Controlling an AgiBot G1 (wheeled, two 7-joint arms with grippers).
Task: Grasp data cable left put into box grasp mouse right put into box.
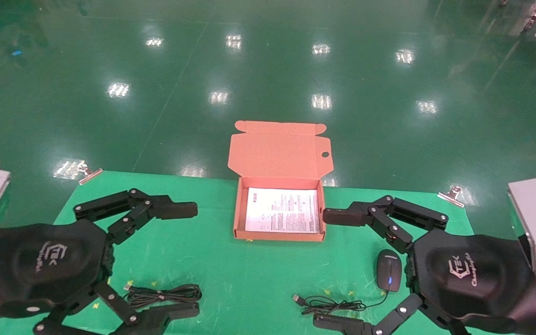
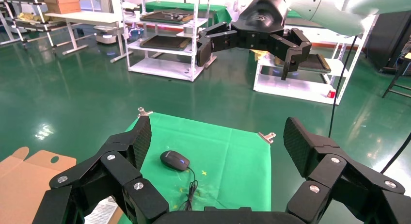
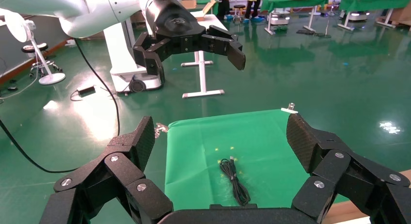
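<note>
The salmon-orange box (image 1: 277, 236) lies open at the middle of the green cloth, lid folded back, with a white printed sheet inside. The data cable (image 1: 163, 294), a slim black bundle, lies at the front left; it also shows in the right wrist view (image 3: 235, 180). The black mouse (image 1: 388, 276) with a blue dot sits at the front right, its cord trailing left; it also shows in the left wrist view (image 2: 175, 160). My left gripper (image 1: 189, 260) is open and empty above the cable. My right gripper (image 1: 326, 269) is open and empty beside the mouse.
The green cloth (image 1: 231, 270) is held by metal clips (image 1: 90, 175) at its far corners. Green floor lies beyond the table's far edge. Shelving racks (image 2: 165, 35) stand far off.
</note>
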